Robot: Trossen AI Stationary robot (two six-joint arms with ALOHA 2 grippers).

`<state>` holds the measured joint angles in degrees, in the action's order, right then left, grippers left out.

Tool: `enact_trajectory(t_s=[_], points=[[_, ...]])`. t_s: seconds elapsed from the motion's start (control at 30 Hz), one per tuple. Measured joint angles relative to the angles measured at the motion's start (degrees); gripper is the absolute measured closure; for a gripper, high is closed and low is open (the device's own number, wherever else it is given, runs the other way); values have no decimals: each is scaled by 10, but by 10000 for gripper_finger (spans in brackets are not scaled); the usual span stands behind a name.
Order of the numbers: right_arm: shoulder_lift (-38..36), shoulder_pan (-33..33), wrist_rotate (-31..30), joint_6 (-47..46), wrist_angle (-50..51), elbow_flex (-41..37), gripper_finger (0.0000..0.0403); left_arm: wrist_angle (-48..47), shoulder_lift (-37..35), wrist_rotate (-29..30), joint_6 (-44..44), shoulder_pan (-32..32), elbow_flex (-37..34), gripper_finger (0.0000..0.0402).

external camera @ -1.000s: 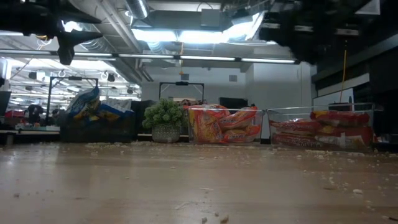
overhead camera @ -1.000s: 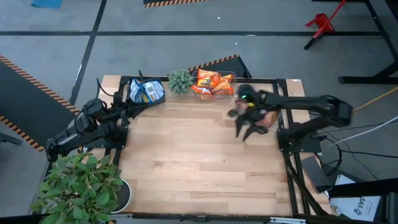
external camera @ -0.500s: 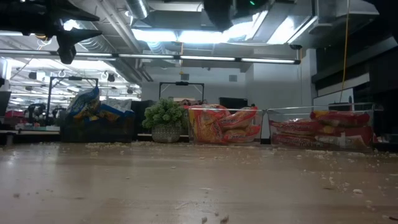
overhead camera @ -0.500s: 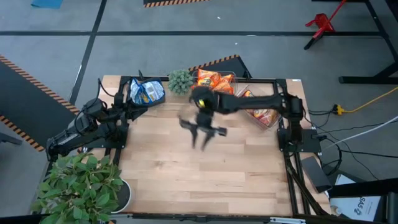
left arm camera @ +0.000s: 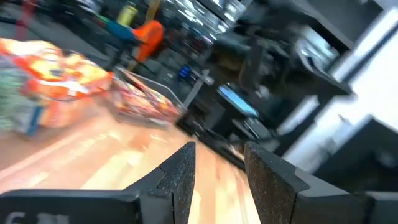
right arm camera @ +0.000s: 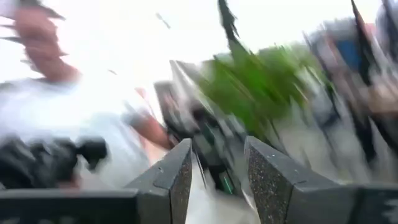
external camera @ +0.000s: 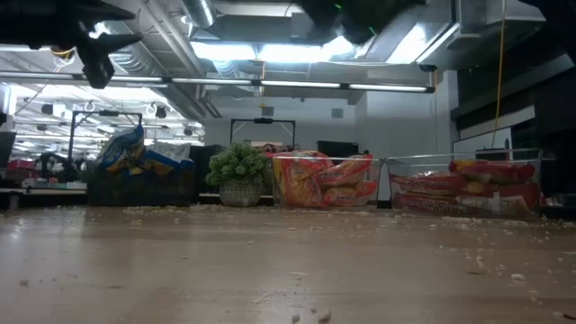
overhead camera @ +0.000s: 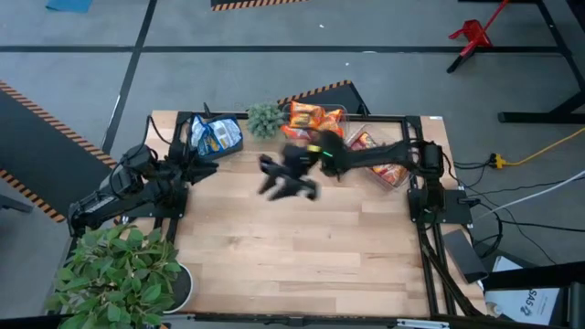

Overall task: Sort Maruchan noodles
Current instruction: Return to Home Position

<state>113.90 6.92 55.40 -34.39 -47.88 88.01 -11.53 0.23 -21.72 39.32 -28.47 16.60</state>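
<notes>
The Maruchan noodles lie in three bins along the table's far edge: blue-and-white packets (overhead camera: 215,135) at the left, orange ones (overhead camera: 313,121) in the middle, red ones (overhead camera: 379,163) at the right. In the low view the same piles show as blue (external camera: 135,160), orange (external camera: 324,180) and red (external camera: 463,184). My right gripper (overhead camera: 270,178) hovers high over the table's middle, in front of the orange bin, open (right arm camera: 219,146) and holding nothing. My left gripper (overhead camera: 203,164) waits at the table's left edge beside the blue bin, open (left arm camera: 219,149) with nothing between its fingers.
A small green plant (overhead camera: 265,119) stands between the blue and orange bins. A large leafy plant (overhead camera: 119,274) sits at the near left corner. Crumbs dot the wooden tabletop (external camera: 288,270). A person (right arm camera: 56,93) shows blurred beyond the table in the right wrist view.
My right gripper has swung from the red bin at the table's right toward the left, rising over the middle and rolling about its own axis, then drifted a little toward the far edge. It carries nothing. The packets have stayed in their bins.
</notes>
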Motion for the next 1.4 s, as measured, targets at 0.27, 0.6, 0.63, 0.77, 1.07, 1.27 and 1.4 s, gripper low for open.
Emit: enact_trajectory(t_s=[0.27, 0.6, 0.63, 0.77, 1.07, 1.27, 1.4], points=[[-127, 33, -258, -54, -418, -381, 269, 0, 0, -147, -35, 0, 1, 269], [-385, 42, -359, 46, -421, -603, 269, 3, 0, -213, -58, 0, 1, 269], [-421, 61, -333, 27, -419, -615, 269, 2, 0, -213, -59, 0, 1, 269], [-576, 121, -260, 20, -425, -676, 269, 2, 0, -198, -61, 0, 1, 269], [-895, 182, -320, 36, -422, -873, 269, 0, 0, -168, -65, -1, 1, 269], [-993, 182, -374, 123, -206, -877, 269, -4, 0, -165, -70, -1, -6, 269], [-972, 170, -376, 186, -72, -877, 269, -4, 0, -197, -91, -1, -31, 269]])
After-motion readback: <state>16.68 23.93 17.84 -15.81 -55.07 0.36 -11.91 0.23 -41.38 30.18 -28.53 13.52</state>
